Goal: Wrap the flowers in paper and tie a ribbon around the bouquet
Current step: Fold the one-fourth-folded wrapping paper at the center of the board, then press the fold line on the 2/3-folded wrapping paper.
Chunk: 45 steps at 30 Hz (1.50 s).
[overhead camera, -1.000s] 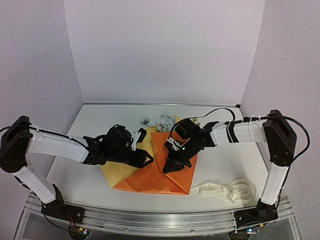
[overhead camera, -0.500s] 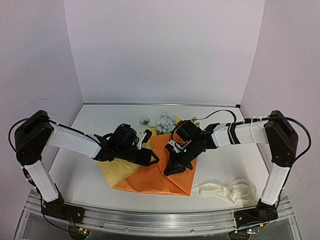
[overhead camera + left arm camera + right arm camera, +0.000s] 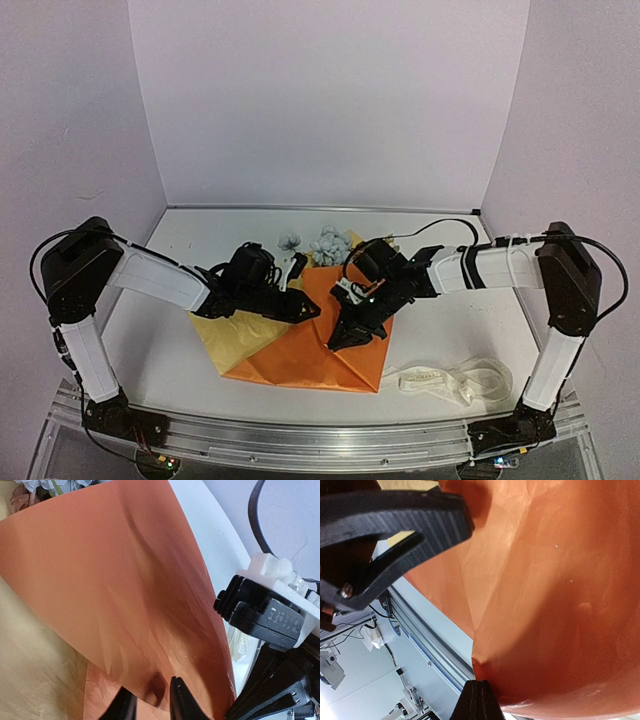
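The orange paper (image 3: 318, 358) lies folded over the flowers (image 3: 325, 242), whose pale blue and cream blooms stick out at its far end. Its pale yellow backing sheet (image 3: 228, 335) shows on the left. My left gripper (image 3: 304, 312) is at the raised orange flap. In the left wrist view its jaws (image 3: 152, 702) stand a little apart with a puckered fold of paper (image 3: 110, 580) between them. My right gripper (image 3: 338, 338) is shut on the flap's lower edge, and its tips (image 3: 481, 684) pinch the orange paper (image 3: 560, 605). The cream ribbon (image 3: 450, 380) lies loose at the near right.
The table's metal front rail (image 3: 320, 440) runs along the near edge, just below the paper. Lilac walls close in the back and sides. The two grippers are close together over the paper, and the left one's fingers (image 3: 395, 515) fill the right wrist view's top left.
The left arm has swung right onto the orange flap, and its jaws opened wider and then narrowed around a fold. The right gripper has stayed shut on the paper and hardly moved.
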### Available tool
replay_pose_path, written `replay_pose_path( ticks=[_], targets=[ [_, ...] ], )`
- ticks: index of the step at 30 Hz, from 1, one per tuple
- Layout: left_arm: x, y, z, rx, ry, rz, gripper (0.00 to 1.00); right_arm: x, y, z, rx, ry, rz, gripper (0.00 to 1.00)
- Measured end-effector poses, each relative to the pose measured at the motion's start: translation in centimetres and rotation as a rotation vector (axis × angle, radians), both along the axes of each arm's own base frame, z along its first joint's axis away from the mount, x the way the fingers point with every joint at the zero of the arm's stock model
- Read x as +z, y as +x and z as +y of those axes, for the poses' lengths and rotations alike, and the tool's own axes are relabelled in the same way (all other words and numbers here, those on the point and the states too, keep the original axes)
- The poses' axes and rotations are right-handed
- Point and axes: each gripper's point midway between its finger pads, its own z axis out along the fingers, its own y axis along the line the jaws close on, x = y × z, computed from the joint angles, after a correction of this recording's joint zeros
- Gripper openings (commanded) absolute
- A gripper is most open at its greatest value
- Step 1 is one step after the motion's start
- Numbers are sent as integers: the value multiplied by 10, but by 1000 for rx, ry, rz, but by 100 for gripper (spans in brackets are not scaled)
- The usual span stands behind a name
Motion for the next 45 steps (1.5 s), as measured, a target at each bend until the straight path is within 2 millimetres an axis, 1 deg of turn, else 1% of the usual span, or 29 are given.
replay_pose_path(
  ticks=[1, 2, 4, 7, 10, 12, 16, 18, 20, 22, 24, 26, 29, 33, 40, 42, 45],
  targets=[
    [1, 0, -1, -3, -6, 1, 4, 0, 0, 0, 0, 0, 0, 0],
    [1, 0, -1, -7, -10, -1, 1, 0, 0, 0, 0, 0, -1, 0],
    [3, 0, -2, -8, -16, 0, 0, 0, 0, 0, 2, -1, -2, 8],
    [4, 1, -2, -10, -19, -5, 0, 0, 0, -2, 4, -6, -6, 30],
    [5, 2, -3, -5, -18, -8, 0, 0, -2, -7, 0, -17, -19, 43],
    [6, 4, -3, -1, -15, -9, 0, 1, -6, -19, -6, -40, -42, 49],
    [10, 6, -4, 3, -14, -10, 0, 4, -16, -48, -18, -108, -121, 54],
    [10, 8, -4, 8, -11, -7, 0, 4, -21, -61, -15, -152, -173, 58],
    [11, 9, -3, 15, -4, 0, 0, 1, -26, -72, -1, -202, -229, 63],
    [11, 10, -2, 25, -1, 12, 0, -8, -31, -85, 19, -275, -286, 66],
    [13, 12, -1, 33, 2, 21, 0, -19, -34, -97, 30, -346, -334, 67],
    [15, 14, 0, 40, 4, 23, 0, -28, -32, -108, 25, -406, -368, 68],
    [18, 16, 4, 54, 7, 27, 0, -32, -24, -118, 5, -459, -406, 68],
    [21, 21, 11, 81, 7, 43, 0, -35, -14, -115, -9, -488, -423, 69],
    [20, 34, 22, 131, 6, 61, 0, -40, -3, -109, -53, -485, -403, 68],
    [18, 35, 24, 140, 8, 69, 0, -39, 1, -108, -75, -475, -390, 64],
    [9, 36, 28, 150, 21, 86, 0, -34, 8, -105, -113, -448, -368, 53]
  ],
)
